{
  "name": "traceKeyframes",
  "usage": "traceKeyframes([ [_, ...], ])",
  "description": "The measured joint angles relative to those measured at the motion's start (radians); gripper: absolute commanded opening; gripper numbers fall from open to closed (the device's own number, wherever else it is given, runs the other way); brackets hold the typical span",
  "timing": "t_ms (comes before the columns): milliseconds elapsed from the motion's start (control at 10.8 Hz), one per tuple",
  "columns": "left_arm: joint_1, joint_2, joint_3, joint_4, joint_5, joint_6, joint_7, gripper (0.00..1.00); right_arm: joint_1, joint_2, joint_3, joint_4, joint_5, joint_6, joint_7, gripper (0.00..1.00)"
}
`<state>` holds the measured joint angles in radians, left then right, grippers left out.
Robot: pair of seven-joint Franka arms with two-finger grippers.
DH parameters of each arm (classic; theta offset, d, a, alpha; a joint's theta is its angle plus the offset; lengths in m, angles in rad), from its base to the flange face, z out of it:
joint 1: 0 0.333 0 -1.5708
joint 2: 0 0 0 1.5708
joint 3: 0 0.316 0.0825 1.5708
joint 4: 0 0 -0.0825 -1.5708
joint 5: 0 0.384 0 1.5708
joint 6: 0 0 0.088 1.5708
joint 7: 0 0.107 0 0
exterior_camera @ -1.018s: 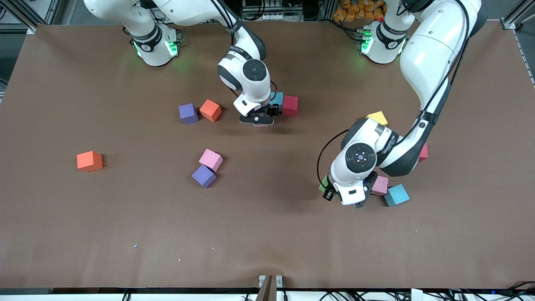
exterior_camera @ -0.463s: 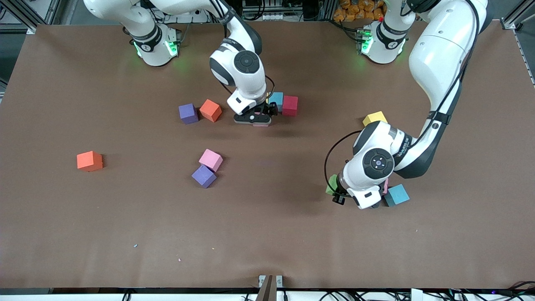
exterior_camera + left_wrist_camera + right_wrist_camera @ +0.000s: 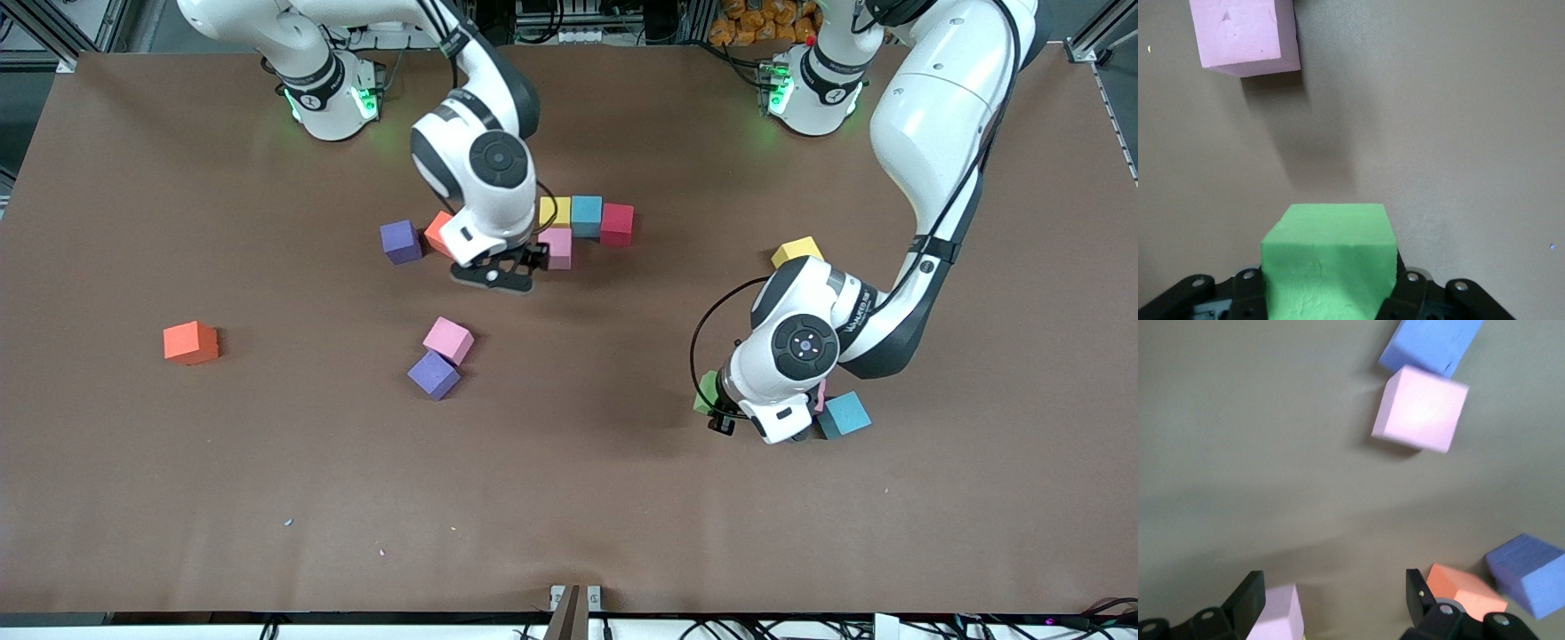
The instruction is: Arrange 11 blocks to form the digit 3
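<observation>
A row of blocks, yellow, light blue and red, lies mid-table, with a pink block touching the yellow one on the camera side. My right gripper stands open just beside that pink block, holding nothing. My left gripper is shut on a green block above the table, next to a half-hidden pink block.
Loose blocks: orange and purple beside the right gripper, pink and purple nearer the camera, orange toward the right arm's end, light blue and yellow by the left arm.
My right gripper has drawn away from the pink block toward the right arm's end, leaving it beside the yellow one. The left arm shifted slightly with the green block, then held still.
</observation>
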<state>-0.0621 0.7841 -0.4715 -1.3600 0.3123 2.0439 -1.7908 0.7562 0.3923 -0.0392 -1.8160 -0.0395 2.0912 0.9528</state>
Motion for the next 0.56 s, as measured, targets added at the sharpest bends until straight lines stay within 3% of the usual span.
traceKeyframes([
  [555, -0.008, 0.0, -0.001, -0.003, 0.0, -0.001, 0.0, 0.1, -0.011, 0.056, -0.163, -0.006, 0.0, 0.178, 0.013, 1.0],
])
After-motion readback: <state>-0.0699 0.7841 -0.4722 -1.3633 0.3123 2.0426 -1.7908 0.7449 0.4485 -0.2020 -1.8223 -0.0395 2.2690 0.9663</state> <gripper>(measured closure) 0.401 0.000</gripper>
